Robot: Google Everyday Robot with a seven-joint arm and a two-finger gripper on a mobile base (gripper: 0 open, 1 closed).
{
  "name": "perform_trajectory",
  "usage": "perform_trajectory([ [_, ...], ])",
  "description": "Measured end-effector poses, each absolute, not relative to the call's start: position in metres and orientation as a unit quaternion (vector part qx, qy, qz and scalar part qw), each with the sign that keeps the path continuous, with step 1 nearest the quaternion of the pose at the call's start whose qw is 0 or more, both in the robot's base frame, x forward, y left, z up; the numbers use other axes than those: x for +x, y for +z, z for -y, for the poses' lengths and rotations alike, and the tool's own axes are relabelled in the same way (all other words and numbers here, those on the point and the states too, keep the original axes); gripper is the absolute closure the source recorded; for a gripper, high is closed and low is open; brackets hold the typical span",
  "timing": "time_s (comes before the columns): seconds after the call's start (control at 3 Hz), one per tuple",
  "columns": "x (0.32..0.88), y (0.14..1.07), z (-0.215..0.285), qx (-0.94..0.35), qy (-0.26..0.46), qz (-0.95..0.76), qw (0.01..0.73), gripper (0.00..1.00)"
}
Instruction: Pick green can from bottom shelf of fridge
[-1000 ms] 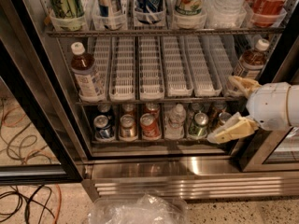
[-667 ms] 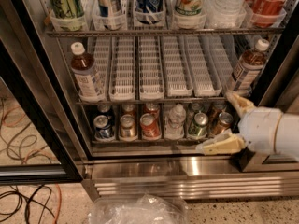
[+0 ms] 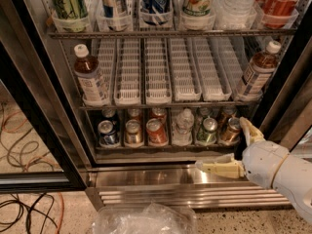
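Observation:
The fridge (image 3: 44,106) stands open with its black door frame at the left. On the bottom shelf (image 3: 146,149) the green can (image 3: 208,130), with a silver top, sits in the second lane from the right. It stands between a small clear bottle (image 3: 183,126) and a bronze-orange can (image 3: 230,130). My gripper (image 3: 220,143) comes in from the lower right and is open and empty. One cream finger (image 3: 249,129) is beside the bronze-orange can. The other finger (image 3: 218,168) lies low in front of the steel base, just below the green can.
A red can (image 3: 155,131), a bronze can (image 3: 132,131) and a blue can (image 3: 107,133) fill the left lanes. White ribbed lanes (image 3: 158,72) and two tea bottles (image 3: 90,79) are on the rack above. A plastic bag (image 3: 141,219) and cables (image 3: 24,208) lie on the floor.
My gripper has moved down and to the left, from beside the shelf's right end to in front of the green and bronze-orange cans. The cans have not moved.

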State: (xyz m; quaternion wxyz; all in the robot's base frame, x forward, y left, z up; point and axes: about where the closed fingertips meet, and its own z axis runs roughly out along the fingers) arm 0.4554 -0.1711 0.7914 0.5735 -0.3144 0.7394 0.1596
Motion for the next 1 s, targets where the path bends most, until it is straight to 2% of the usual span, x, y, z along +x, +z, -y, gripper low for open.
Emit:
perform_trajectory([
  [0.33,0.456,0.792,0.171,-0.314,0.16,-0.74,0.574,0.0],
  [1.0,0.447,0.765,0.18,-0.252,0.146,-0.716,0.635,0.0],
])
